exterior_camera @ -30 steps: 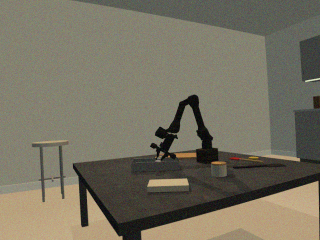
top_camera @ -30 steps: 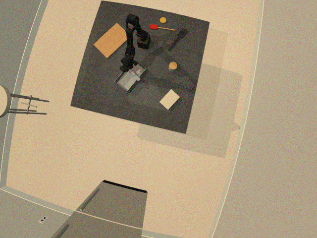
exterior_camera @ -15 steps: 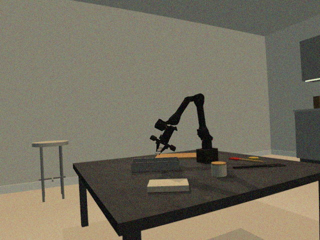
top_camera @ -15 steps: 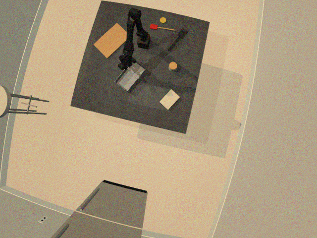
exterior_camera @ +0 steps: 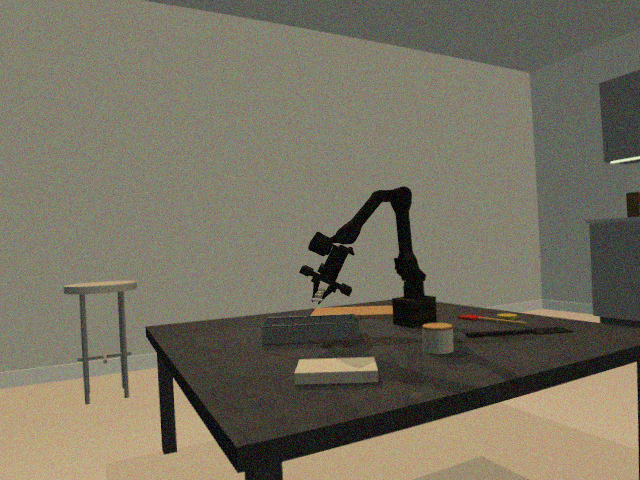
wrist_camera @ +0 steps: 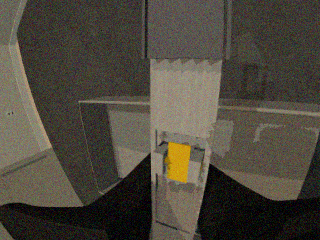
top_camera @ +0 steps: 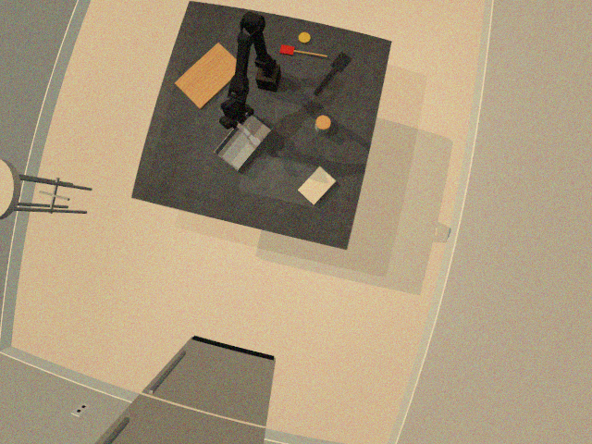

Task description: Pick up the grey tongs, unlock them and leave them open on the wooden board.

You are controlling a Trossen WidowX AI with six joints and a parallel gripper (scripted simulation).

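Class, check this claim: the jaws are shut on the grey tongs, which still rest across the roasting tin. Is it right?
Not quite. The gripper is shut on the tongs, but they hang lifted above the tin, not resting on it. The exterior view shows the gap.

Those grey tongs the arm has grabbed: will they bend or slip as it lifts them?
Probably stiff: the tongs look like straight flat bars. They may swing or slip, since the gripper pinches one narrow, smooth-looking stretch above the roasting tin.

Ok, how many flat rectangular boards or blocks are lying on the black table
2. The orange wooden board lies beside the arm's base, at the table's far edge in the exterior view; the pale cream block lies nearer the front edge. None seems hidden.
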